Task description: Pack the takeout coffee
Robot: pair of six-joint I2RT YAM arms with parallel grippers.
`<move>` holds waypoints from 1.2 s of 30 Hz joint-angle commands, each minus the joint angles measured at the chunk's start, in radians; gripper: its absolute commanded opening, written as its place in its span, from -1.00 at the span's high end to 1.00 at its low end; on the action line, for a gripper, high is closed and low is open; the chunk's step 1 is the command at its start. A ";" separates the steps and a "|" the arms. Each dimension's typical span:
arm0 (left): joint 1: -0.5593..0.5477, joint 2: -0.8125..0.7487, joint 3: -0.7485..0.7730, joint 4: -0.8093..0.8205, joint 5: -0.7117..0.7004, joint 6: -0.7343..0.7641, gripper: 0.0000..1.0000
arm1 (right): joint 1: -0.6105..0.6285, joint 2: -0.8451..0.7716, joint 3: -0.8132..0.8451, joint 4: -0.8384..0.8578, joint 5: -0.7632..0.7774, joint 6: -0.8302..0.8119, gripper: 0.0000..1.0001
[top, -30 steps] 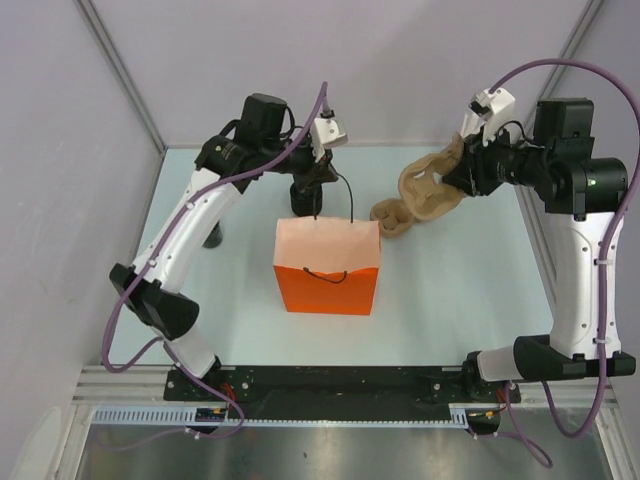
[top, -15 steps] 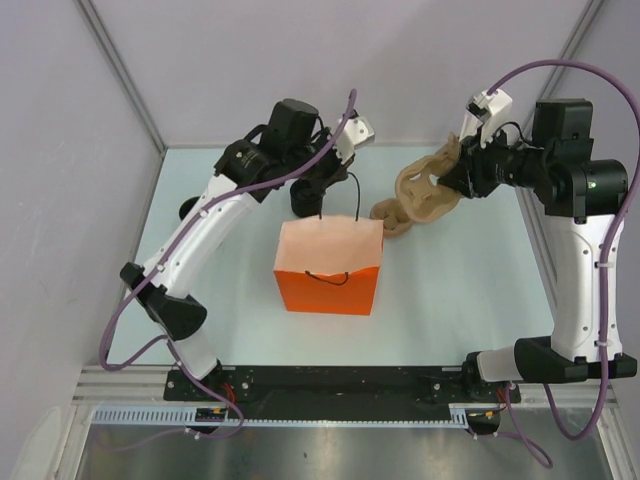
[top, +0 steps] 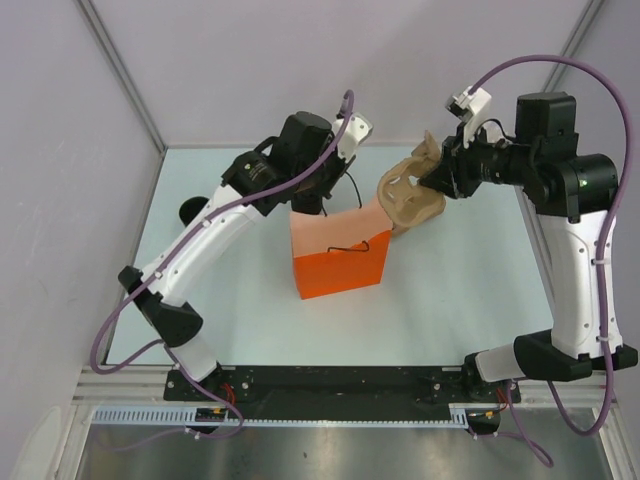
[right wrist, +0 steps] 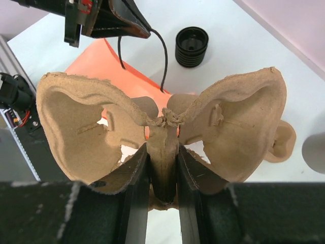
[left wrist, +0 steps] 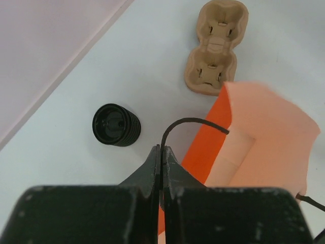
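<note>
The orange paper bag (top: pixel 340 265) stands tilted mid-table, its mouth pulled open. My left gripper (left wrist: pixel 160 148) is shut on the bag's thin black handle (left wrist: pixel 188 122), just behind the bag in the top view (top: pixel 330 195). My right gripper (right wrist: pixel 162 147) is shut on the middle ridge of a brown pulp cup carrier (right wrist: pixel 233 122), which hangs over the bag's far right corner (top: pixel 410 195). A small black ribbed cup (left wrist: pixel 116 124) stands behind the bag, also in the right wrist view (right wrist: pixel 192 46). Its top looks all black. I cannot tell whether it is the takeout coffee.
A second pulp carrier (left wrist: pixel 216 48) lies flat on the table behind the bag's right side. Another black cup (top: pixel 190 210) stands at the far left, near the wall. A grey object (right wrist: pixel 316 152) shows at the right edge of the right wrist view.
My left gripper closed on the bag's handle and turned, tipping the bag and opening its mouth. My right gripper carried the pulp carrier left, over the bag.
</note>
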 commanded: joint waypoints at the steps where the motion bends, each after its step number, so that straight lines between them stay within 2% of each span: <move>1: -0.014 -0.104 -0.049 0.028 -0.108 -0.109 0.99 | 0.038 0.022 0.054 0.012 0.015 0.017 0.42; 6: -0.014 -0.159 -0.064 0.032 -0.163 -0.151 0.99 | 0.048 0.054 0.085 0.002 -0.011 0.017 0.42; 13: 0.002 -0.214 -0.093 0.034 -0.179 -0.262 1.00 | 0.052 0.119 0.149 -0.044 -0.153 -0.028 0.42; 17: 0.021 -0.225 -0.135 0.032 -0.105 -0.347 0.99 | 0.072 0.156 0.169 -0.071 -0.253 -0.069 0.42; 19: 0.032 -0.219 -0.135 0.032 -0.033 -0.372 0.99 | 0.106 0.189 0.195 -0.086 -0.262 -0.084 0.42; 20: 0.039 -0.216 -0.117 0.034 0.066 -0.382 0.99 | 0.136 0.220 0.227 -0.101 -0.276 -0.141 0.41; 21: 0.039 -0.214 -0.110 0.038 0.100 -0.390 0.99 | 0.143 0.223 0.235 -0.100 -0.292 -0.150 0.41; 31: 0.039 -0.201 0.035 0.058 0.191 -0.407 1.00 | 0.134 0.216 0.243 -0.083 -0.322 -0.193 0.41; 36: 0.039 -0.196 0.029 0.060 0.183 -0.450 0.99 | 0.092 0.183 0.239 -0.081 -0.356 -0.204 0.41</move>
